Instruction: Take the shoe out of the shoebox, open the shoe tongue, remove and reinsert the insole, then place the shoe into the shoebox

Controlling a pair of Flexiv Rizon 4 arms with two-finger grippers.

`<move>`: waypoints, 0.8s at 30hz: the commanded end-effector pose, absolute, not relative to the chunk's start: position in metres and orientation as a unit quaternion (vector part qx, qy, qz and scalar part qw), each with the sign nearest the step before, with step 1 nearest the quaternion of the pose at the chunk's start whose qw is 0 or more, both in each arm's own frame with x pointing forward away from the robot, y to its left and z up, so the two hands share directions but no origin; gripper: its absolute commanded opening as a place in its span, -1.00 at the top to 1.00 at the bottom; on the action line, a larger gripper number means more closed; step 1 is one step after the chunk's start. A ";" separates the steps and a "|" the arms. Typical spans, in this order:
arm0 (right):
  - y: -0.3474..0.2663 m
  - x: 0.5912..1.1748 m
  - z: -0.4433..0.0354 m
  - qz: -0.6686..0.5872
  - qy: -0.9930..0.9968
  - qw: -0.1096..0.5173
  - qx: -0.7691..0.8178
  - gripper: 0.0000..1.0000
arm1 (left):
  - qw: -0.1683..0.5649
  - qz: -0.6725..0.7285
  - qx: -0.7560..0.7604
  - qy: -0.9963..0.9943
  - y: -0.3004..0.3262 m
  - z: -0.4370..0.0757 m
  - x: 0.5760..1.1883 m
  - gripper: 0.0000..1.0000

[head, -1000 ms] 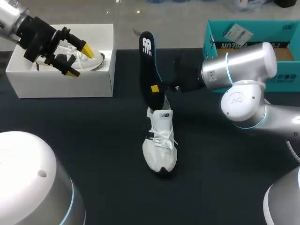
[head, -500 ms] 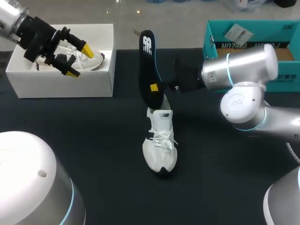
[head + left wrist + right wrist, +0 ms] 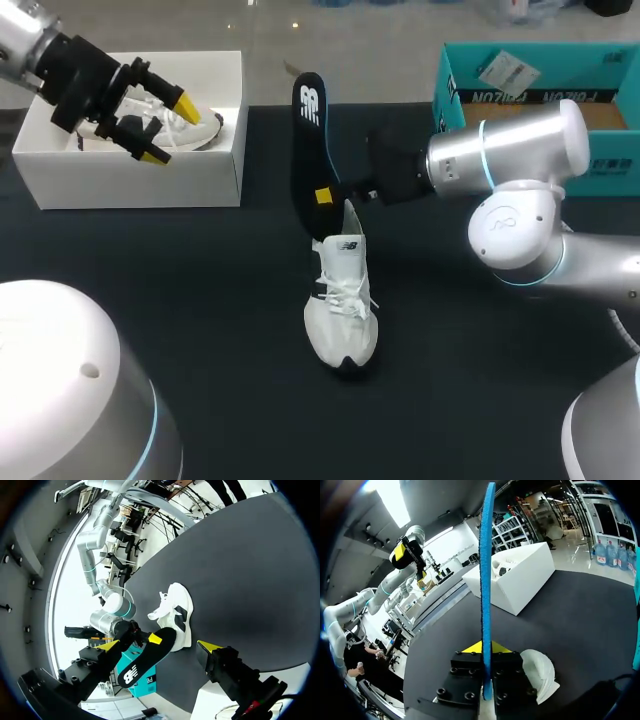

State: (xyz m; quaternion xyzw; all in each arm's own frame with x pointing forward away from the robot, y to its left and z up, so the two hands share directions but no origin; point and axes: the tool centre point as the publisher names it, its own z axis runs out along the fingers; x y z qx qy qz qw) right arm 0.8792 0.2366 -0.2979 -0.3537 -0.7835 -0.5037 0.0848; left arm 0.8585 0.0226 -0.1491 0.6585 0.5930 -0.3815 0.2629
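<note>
Behind the insole [image 3: 308, 140], right end effector [image 3: 328, 195] half hidden.

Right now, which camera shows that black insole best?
The head view: the insole shows its whole black face, pinched by the right claw above the white shoe. The left wrist view shows it smaller, at a slant; the right wrist view shows only its thin blue edge.

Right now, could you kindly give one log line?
right jaws: shut on insole | insole: upright, at shoe heel | left jaws: open, over shoebox

white logo [image 3: 311, 103] on black insole [image 3: 304, 170]
</note>
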 end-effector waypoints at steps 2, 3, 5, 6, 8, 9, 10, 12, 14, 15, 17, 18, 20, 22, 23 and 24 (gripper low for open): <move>0.238 0.881 -0.294 -0.505 -0.783 0.079 -0.355 1.00 | 0.261 -0.380 0.660 0.593 0.023 -0.148 0.859 -1.00; 0.236 0.883 -0.291 -0.506 -0.783 0.075 -0.354 1.00 | 0.261 -0.380 0.660 0.593 0.023 -0.148 0.859 -1.00; 0.233 0.887 -0.286 -0.509 -0.782 0.066 -0.353 1.00 | 0.261 -0.380 0.660 0.593 0.023 -0.148 0.859 -1.00; 0.231 0.890 -0.284 -0.509 -0.782 0.062 -0.354 1.00 | 0.261 -0.380 0.660 0.593 0.023 -0.148 0.859 -1.00; 0.225 0.894 -0.281 -0.509 -0.782 0.054 -0.355 1.00 | 0.261 -0.380 0.660 0.593 0.023 -0.148 0.859 -1.00; 0.221 0.896 -0.281 -0.508 -0.783 0.050 -0.356 1.00 | 0.261 -0.380 0.660 0.593 0.023 -0.148 0.859 -1.00; 0.217 0.898 -0.280 -0.506 -0.784 0.046 -0.357 1.00 | 0.261 -0.380 0.660 0.593 0.023 -0.148 0.859 -1.00; 0.207 0.899 -0.279 -0.500 -0.787 0.038 -0.359 1.00 | 0.261 -0.380 0.660 0.593 0.023 -0.148 0.859 -1.00; 0.199 0.899 -0.278 -0.493 -0.789 0.034 -0.364 1.00 | 0.261 -0.380 0.660 0.593 0.023 -0.148 0.859 -1.00; 0.193 0.899 -0.279 -0.491 -0.789 0.033 -0.367 1.00 | 0.261 -0.380 0.660 0.593 0.023 -0.148 0.859 -1.00; 0.186 0.898 -0.281 -0.485 -0.791 0.032 -0.371 1.00 | 0.261 -0.380 0.660 0.593 0.023 -0.148 0.859 -1.00; 0.183 0.896 -0.282 -0.484 -0.791 0.032 -0.371 1.00 | 0.261 -0.380 0.660 0.593 0.023 -0.148 0.859 -1.00; 0.180 0.892 -0.284 -0.479 -0.793 0.035 -0.375 1.00 | 0.261 -0.380 0.660 0.593 0.023 -0.148 0.859 -1.00; 0.179 0.887 -0.287 -0.476 -0.793 0.040 -0.378 1.00 | 0.261 -0.380 0.660 0.593 0.023 -0.148 0.859 -1.00; 0.178 0.885 -0.289 -0.475 -0.793 0.042 -0.379 1.00 | 0.261 -0.380 0.660 0.593 0.023 -0.148 0.859 -1.00; 0.178 0.883 -0.291 -0.474 -0.793 0.044 -0.379 1.00 | 0.261 -0.380 0.660 0.593 0.023 -0.148 0.859 -1.00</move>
